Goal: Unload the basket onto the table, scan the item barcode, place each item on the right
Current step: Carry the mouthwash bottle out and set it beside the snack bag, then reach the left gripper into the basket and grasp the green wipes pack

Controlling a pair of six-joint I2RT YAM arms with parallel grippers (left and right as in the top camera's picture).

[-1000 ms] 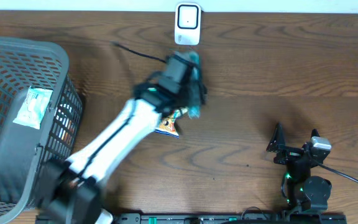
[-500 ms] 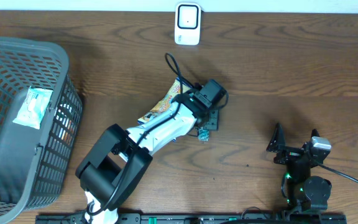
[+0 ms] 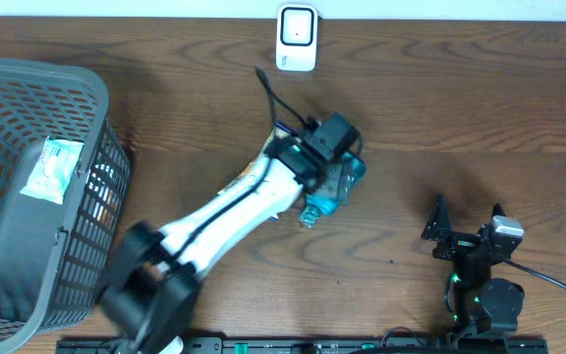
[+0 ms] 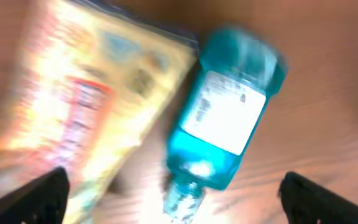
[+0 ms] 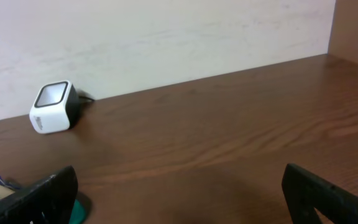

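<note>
Short of the scanner (image 3: 297, 37), bottle (image 4: 225, 127) is laid flat just beside snack pkt (image 4: 86, 99). Nothing's held by left gripper (image 4: 179, 198), spread wide; right gripper (image 5: 185, 196) likewise. Pkt could get pinched w/ it, or bottle rolled.

No legible text, blue bottle (image 4: 222, 124) label blurred, possibly printed

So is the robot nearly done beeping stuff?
Not yet, it seems. Done, probably: one white packet lies in the basket. In hand: nothing; the left fingers stand open above a blue bottle lying on the table beside a snack packet. Left: picking one up and showing it to the white scanner. The right fingers rest open, off to the side.
</note>
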